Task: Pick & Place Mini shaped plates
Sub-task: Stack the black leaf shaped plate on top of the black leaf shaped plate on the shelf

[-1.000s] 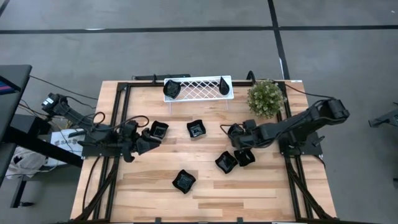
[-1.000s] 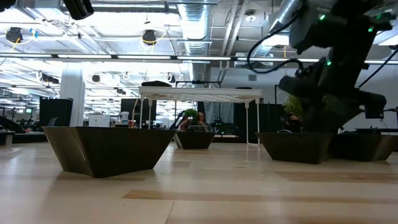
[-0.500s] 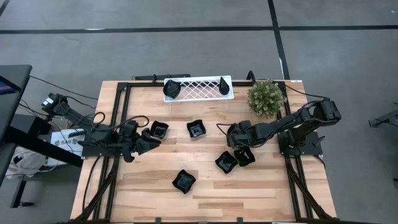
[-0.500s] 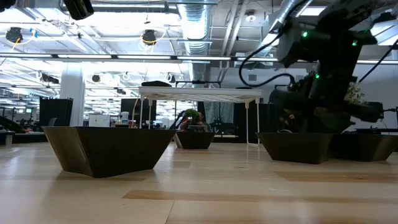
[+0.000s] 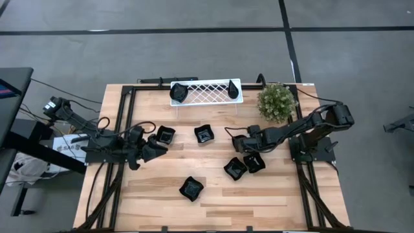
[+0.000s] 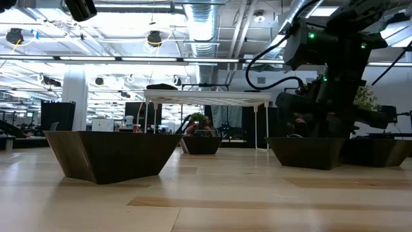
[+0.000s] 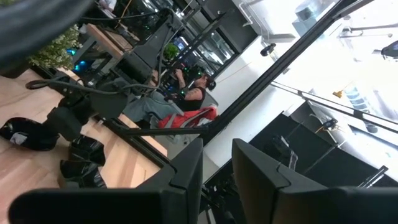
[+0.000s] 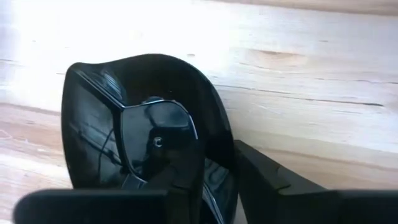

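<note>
Right gripper [image 5: 237, 143] fingertips too small to resolve from overhead; dish [image 8: 146, 155] at its fingers cut off by the right wrist picture's lower edge, one finger [image 8: 186, 171] masking part of the rim. Left gripper [image 5: 157, 148] tips lost against dark wrist hardware; possibly a dark piece between them, not confirmable. In the low view, dish [image 6: 380, 153] at far right cropped by the frame, right arm [image 6: 335, 64] cropped above. Seated person [image 7: 186, 99] blurred.
</note>
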Robot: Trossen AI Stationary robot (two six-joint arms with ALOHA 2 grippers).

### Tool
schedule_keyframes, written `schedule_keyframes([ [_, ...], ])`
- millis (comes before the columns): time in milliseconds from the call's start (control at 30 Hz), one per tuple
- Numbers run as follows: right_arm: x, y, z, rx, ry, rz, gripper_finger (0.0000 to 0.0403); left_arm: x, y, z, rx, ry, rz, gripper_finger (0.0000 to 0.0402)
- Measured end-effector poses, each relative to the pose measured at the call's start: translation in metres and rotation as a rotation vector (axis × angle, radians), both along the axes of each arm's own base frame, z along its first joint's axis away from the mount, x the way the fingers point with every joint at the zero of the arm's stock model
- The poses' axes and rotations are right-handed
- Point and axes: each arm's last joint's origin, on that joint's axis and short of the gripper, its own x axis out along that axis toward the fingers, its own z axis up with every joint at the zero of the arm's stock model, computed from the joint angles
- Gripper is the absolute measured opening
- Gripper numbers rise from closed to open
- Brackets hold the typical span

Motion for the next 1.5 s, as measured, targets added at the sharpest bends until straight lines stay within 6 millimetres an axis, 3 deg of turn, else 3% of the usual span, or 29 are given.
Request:
schedule_keyframes([
  [400, 0.002, 0.003, 0.002, -0.006, -0.029, 0.019, 0.0006, 0.000, 0.000, 0.000, 0.000, 0.000, 0.002, 0.0088],
  [600, 0.011, 0.006, 0.015, -0.037, -0.082, 0.053, 0.0004, 0.000, 0.000, 0.000, 0.000, 0.000, 0.002, 0.0088],
  [1033, 0.057, 0.011, 0.091, -0.229, -0.285, 0.224, 0.0001, 0.002, 0.004, 0.001, -0.009, -0.015, 0.014, 0.0088],
  [1300, 0.082, 0.020, 0.143, -0.391, -0.547, 0.269, 0.0001, 0.007, 0.018, 0.003, -0.252, -0.019, 0.168, 0.0088],
  [1500, 0.090, 0.023, 0.160, -0.464, -0.704, 0.237, 0.0001, 0.009, 0.024, 0.005, -0.253, -0.041, 0.201, 0.0088],
])
